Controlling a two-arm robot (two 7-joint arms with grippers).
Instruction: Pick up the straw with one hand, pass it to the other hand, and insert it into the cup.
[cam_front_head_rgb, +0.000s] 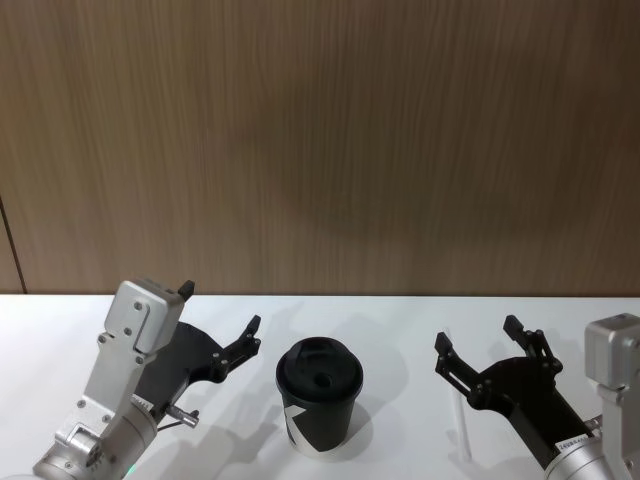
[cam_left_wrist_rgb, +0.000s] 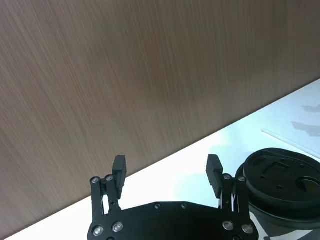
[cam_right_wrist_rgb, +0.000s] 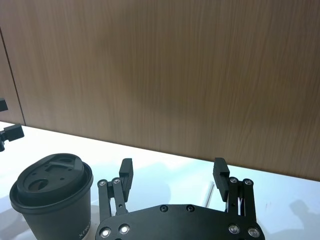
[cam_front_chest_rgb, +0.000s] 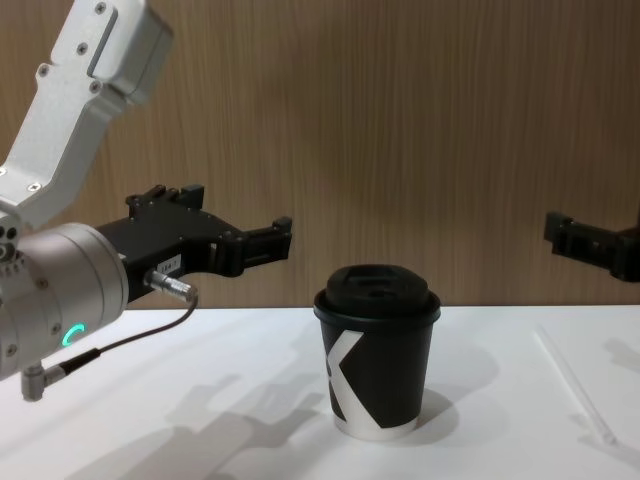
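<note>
Two grippers, jaws wide, empty: left gripper (cam_front_head_rgb: 220, 305) beside cup (cam_front_head_rgb: 320, 395); right gripper (cam_front_head_rgb: 477, 338) above straw (cam_front_head_rgb: 462, 430), which lies flat on table (cam_front_head_rgb: 400, 320) right of cup. Pickup pending; next move likely needs the right gripper lowering and pinching the straw.

Matt black paper on the cup (cam_front_chest_rgb: 380, 370), topped by a smooth black plastic lid (cam_front_chest_rgb: 376, 285) with a dull sheen. Thin, smooth white plastic straw (cam_front_chest_rgb: 573, 384). Smooth white surface (cam_front_head_rgb: 400, 320), faintly glossy. Matt, finely streaked wood grain on the wall (cam_front_head_rgb: 320, 140). Matt black left gripper (cam_front_head_rgb: 220, 306) and right gripper (cam_front_head_rgb: 476, 333), bright metal screws (cam_right_wrist_rgb: 124, 229) near the jaws. Satin silver metal wrist (cam_front_chest_rgb: 60, 290), grey plastic housing (cam_front_chest_rgb: 100, 50).
</note>
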